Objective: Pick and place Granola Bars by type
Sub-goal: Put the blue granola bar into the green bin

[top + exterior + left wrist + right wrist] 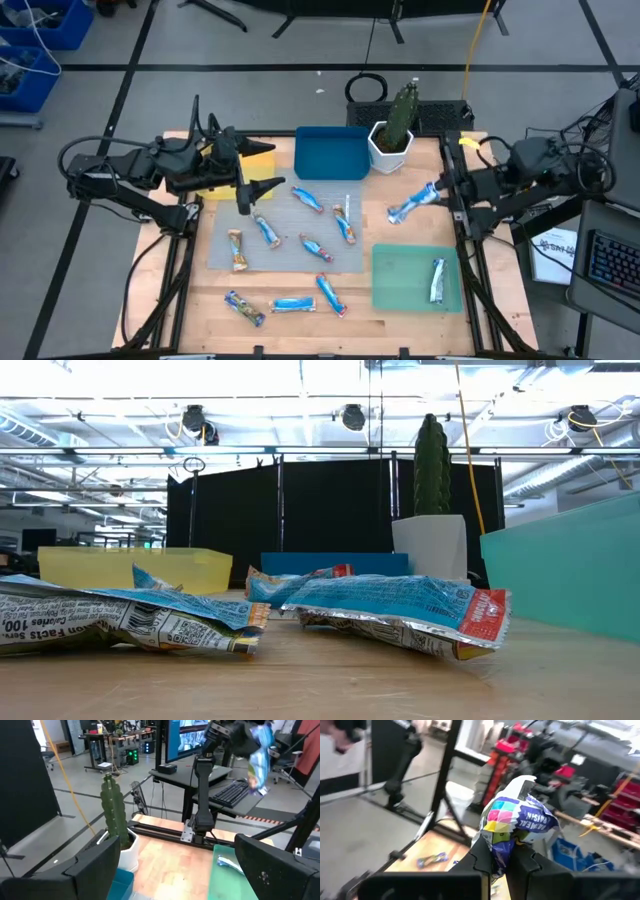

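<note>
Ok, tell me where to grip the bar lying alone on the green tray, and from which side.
Grip the bar across its middle, coming straight down from above. It lies flat on the green tray, long axis running toward the table's front edge, so the fingers should close across its narrow width.

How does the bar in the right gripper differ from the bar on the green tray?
The held bar hangs above the table in the right gripper; the tray bar lies flat on the green tray. The held bar shows multicoloured squares; the tray bar looks blue and silver. Both are wrapped.
</note>
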`<state>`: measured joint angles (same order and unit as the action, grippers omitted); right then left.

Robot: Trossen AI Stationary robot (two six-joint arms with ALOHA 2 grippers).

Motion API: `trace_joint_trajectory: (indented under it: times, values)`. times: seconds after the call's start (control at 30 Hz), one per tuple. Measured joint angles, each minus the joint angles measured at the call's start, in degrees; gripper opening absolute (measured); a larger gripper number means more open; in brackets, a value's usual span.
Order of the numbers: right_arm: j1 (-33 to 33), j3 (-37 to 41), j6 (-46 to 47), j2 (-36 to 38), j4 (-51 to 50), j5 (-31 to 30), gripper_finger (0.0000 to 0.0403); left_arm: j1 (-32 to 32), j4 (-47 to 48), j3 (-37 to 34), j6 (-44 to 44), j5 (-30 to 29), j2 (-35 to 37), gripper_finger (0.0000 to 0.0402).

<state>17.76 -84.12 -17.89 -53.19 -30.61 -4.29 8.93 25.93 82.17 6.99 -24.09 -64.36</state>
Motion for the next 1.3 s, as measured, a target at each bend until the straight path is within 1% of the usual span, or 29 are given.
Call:
trace_joint_trajectory:
  times: [0.13,0.27,0.47,0.57,0.73,0.9,1.17,1.3]
  values:
    - [4.28,0.02,-1.51,-0.21,-4.23,-0.30,0.0018,0.00,0.00,0.00,2.01,-0.06,0.00,0.0390]
    - [7.95,0.02,-1.41,-0.44,-6.41,-0.45,0.0018,0.00,0.04,0.00,3.41,-1.13,0.00,0.0390]
    - [14.30,0.00,-0.99,-2.23,-11.45,-4.75,0.0018,0.00,0.22,0.00,4.30,-2.48,0.00,0.0390]
    - [16.64,0.00,-0.97,-3.83,-14.00,-4.99,0.0018,0.00,1.64,0.00,5.58,-2.58,0.00,0.0390]
    - [19.26,0.00,-1.12,-7.16,-15.77,-4.91,0.0018,0.00,2.76,0.00,9.21,-2.88,-0.02,0.0390]
    - [21.66,0.00,-2.09,-10.03,-20.38,-4.62,0.0018,0.00,3.03,0.00,11.20,-2.58,-0.02,0.0390]
    - [23.78,0.00,2.43,-14.16,-24.46,-4.46,0.0018,0.00,3.04,0.00,13.52,-2.00,-0.10,0.0390]
    - [24.33,0.00,3.93,-16.26,-26.09,-2.42,0.0018,0.00,3.02,0.00,15.94,-2.27,-0.28,0.0390]
